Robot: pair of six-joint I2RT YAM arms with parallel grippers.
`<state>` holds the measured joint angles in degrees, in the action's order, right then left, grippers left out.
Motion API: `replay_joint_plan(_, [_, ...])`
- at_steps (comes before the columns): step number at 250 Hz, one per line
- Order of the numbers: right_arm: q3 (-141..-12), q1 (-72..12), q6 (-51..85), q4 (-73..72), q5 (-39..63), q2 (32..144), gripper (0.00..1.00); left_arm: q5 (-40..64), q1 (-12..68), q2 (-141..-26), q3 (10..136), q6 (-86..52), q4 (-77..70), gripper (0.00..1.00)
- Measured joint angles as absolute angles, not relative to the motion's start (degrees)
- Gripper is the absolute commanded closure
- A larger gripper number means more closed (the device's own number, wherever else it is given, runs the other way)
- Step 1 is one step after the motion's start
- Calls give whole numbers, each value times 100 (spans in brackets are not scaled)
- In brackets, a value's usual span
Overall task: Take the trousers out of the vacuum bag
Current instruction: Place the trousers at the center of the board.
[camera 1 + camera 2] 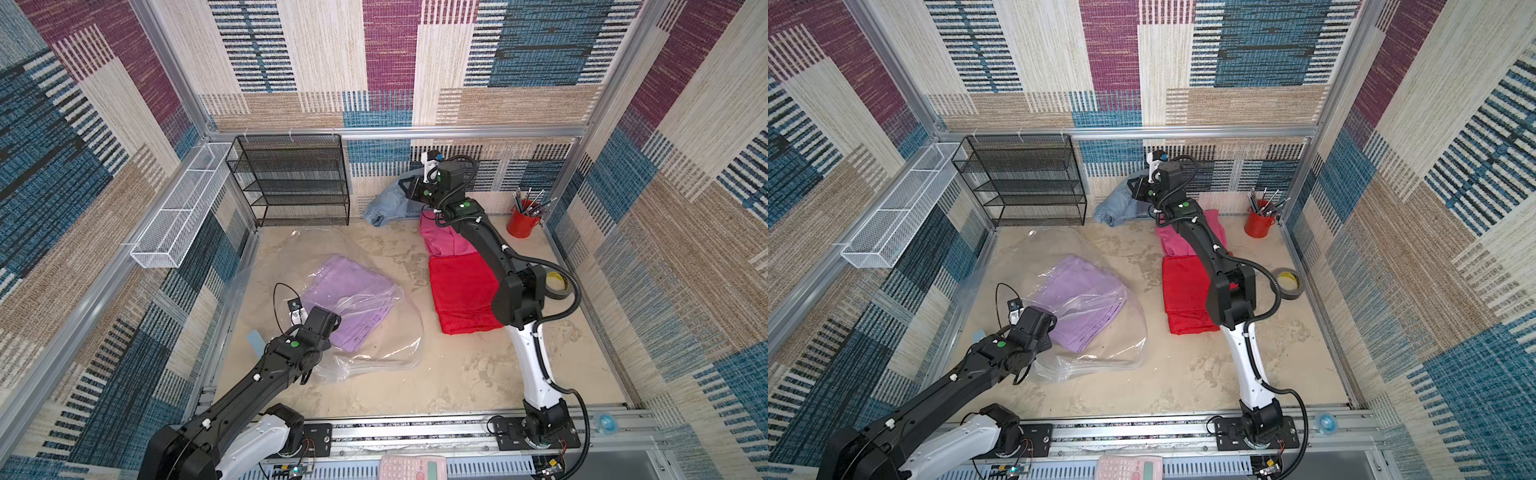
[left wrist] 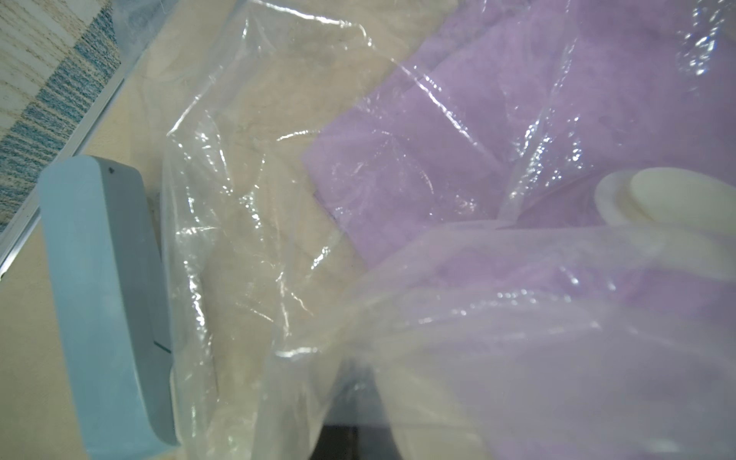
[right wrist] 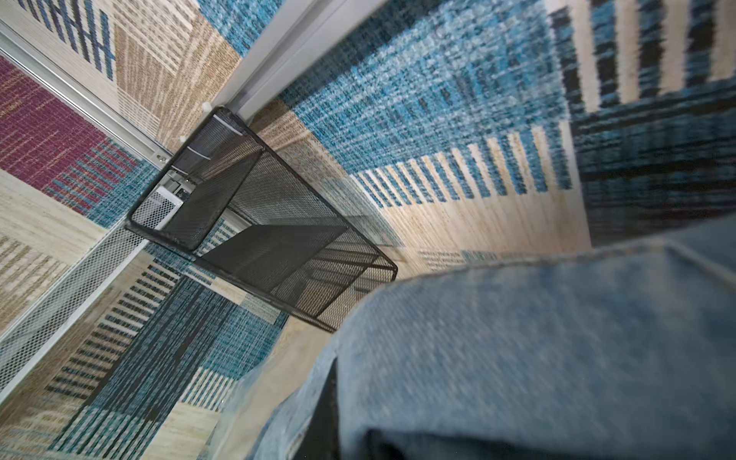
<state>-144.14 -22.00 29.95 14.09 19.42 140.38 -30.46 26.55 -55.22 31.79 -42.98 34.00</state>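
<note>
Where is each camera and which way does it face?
Top views: high at front, looking down on the table; both arms show.
Left wrist: close over the bag and lilac trousers; robot not clearly seen.
Right wrist: faces the black rack past the denim trousers; robot not clearly seen.
Shared: top views show rack, trousers too.

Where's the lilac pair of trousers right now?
In both top views the lilac trousers lie inside the vacuum bag, on the robot's left side, left of the red trousers.

Top views share the whole beige tabletop (image 1: 457,374) from steeply above; left wrist view sits close on crinkly clear plastic bag (image 2: 239,239), right on light-blue denim trousers (image 3: 517,338).
</note>
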Motion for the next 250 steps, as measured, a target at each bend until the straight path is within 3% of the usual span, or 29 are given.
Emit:
replay_joint_plan(46, [-14816, -2366, 3020, 1441, 1719, 14765, 100, -3028, 2663, -5312, 3162, -4182, 3494, 100])
replay_joint_plan(167, [-10940, -2899, 3201, -580, 1059, 13732, 100, -2971, 2661, -5282, 3291, -3962, 3553, 100])
replay_joint_plan(231, [-9909, -2904, 3566, -1406, 1000, 13568, 100, -2947, 2661, -5223, 3310, -3894, 3575, 100])
replay_joint_plan(250, [-9789, -2904, 3623, -1481, 1002, 13568, 81, -2939, 2661, -5221, 3310, -3879, 3575, 100])
